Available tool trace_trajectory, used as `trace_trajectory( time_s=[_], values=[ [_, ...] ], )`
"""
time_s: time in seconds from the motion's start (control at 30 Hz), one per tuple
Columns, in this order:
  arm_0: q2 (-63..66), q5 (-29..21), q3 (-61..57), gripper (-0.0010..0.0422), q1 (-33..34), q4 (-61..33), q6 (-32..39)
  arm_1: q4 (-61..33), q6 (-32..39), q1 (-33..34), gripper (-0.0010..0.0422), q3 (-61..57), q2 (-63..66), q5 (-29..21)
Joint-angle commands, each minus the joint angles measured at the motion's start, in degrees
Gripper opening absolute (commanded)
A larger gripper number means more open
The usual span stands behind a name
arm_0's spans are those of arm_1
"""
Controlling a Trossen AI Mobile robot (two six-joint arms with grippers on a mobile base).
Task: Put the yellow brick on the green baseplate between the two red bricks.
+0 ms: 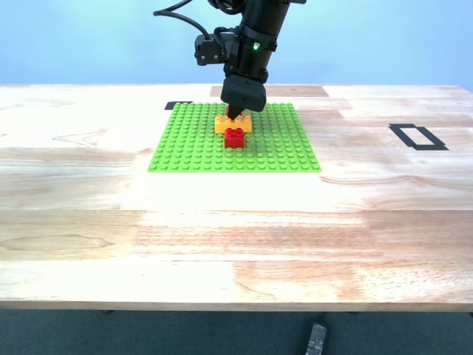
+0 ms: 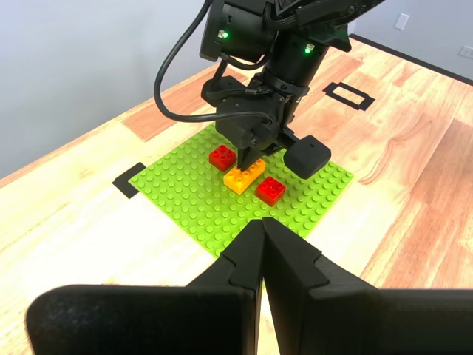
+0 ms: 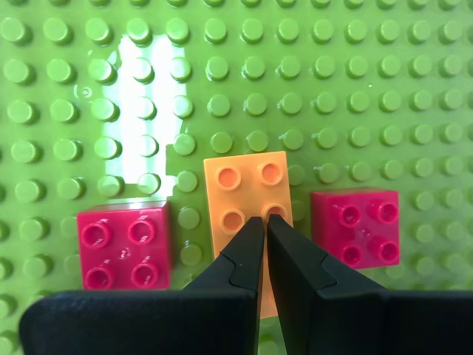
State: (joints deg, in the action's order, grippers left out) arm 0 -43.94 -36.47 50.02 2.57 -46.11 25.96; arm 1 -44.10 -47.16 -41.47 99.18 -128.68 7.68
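The yellow brick [image 3: 247, 214] sits on the green baseplate [image 3: 369, 89] between the 2 red bricks [image 3: 124, 245]. My second gripper [image 3: 264, 225], jaws closed and empty, presses its top (risk: slipping sideways, skewing it).

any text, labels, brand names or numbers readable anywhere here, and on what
None: no readable word, number or brand shows in any view.
Oblong yellow-orange plastic brick, two small square red plastic bricks, large flat green studded baseplate: stud tops show no readable lettering.
Black tape rectangle on the wooden table: an outline mark, not text.
Black arm housing: only green lights, no label visible.
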Motion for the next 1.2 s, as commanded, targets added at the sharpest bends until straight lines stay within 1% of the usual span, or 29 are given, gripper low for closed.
trace_trajectory(
  time_s=[0.03,0.27,0.53,0.7,0.87,0.97,1.07,1.2],
  values=[
    [0.0,0.0,0.0,0.0,0.0,-0.2,0.0,-0.3,-0.2,-0.1,0.0007,-1.4,0.3,0.0],
    [0.0,0.0,0.0,0.0,0.0,0.1,1.0,1.3,-0.3,-0.1,0.0007,-4.3,1.8,-0.2],
    [0.0,0.2,0.0,0.0,0.0,0.6,1.0,1.2,0.4,-0.1,0.0007,0.5,3.7,-0.4],
    [0.1,0.5,0.0,0.0,0.0,0.7,1.0,1.2,-0.4,0.6,0.0005,1.4,9.2,-0.6],
    [0.7,0.5,0.0,0.0,0.0,2.3,0.9,2.0,0.7,2.9,0.0005,0.1,16.2,-0.6],
    [1.4,0.5,0.0,0.0,0.0,3.1,0.9,3.3,3.2,5.2,0.0005,-2.9,22.0,-0.2],
    [1.8,0.5,0.0,0.0,0.0,4.1,0.9,8.0,5.5,8.1,0.0005,-9.3,29.6,-0.3],
    [1.9,0.5,0.0,0.0,-0.1,6.5,0.4,16.7,8.7,12.1,0.0005,-20.8,41.9,-0.6]
  ],
)
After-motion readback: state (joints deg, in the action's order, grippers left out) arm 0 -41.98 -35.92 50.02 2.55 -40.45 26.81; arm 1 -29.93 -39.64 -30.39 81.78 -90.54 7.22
